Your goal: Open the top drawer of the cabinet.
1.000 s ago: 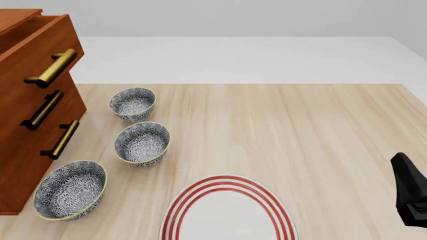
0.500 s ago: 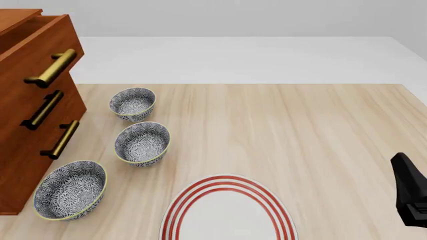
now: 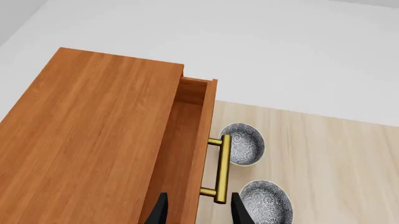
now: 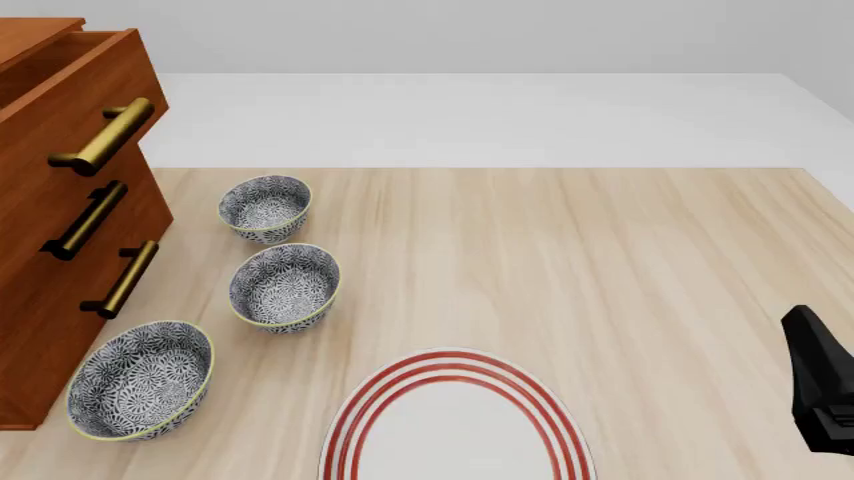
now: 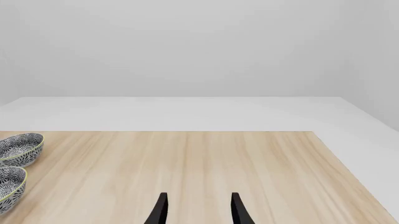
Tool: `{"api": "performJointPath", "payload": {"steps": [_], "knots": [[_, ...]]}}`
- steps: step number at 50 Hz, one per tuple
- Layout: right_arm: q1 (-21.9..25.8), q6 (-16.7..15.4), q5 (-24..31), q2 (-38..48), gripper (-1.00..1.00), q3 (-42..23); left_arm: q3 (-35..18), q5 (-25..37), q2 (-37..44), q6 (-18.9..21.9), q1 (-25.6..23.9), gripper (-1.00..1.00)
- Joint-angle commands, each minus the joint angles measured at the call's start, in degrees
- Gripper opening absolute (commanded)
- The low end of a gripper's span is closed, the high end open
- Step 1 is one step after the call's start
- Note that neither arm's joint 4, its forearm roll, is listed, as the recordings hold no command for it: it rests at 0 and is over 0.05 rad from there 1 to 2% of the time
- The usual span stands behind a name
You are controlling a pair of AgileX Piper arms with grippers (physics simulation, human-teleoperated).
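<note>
The cabinet stands at the table's left edge, reddish-brown, with three brass bar handles. Its top drawer is pulled out a little past the two lower fronts, and its handle juts toward the bowls. In the left wrist view I look down on the cabinet top, the open drawer cavity and the handle. My left gripper is open above the drawer front, holding nothing. My right gripper is open over bare table; its arm shows at the right edge.
Three patterned bowls stand in a row beside the cabinet. A white plate with red rings lies at the near middle of the wooden table.
</note>
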Motion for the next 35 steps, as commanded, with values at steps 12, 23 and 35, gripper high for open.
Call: {"api": "performJointPath", "payload": {"steps": [12, 23, 35], "knots": [[0.0, 0.0, 0.0, 0.0, 1.00, 0.0, 3.8, -2.8, 1.6, 0.6, 0.1, 1.00], [0.0, 0.0, 0.0, 0.0, 1.00, 0.0, 5.9, -4.8, 3.1, 1.5, -0.1, 1.00], [0.0, 0.0, 0.0, 0.0, 1.00, 0.0, 6.2, -4.7, 3.3, 2.3, 0.2, 1.00]]}}
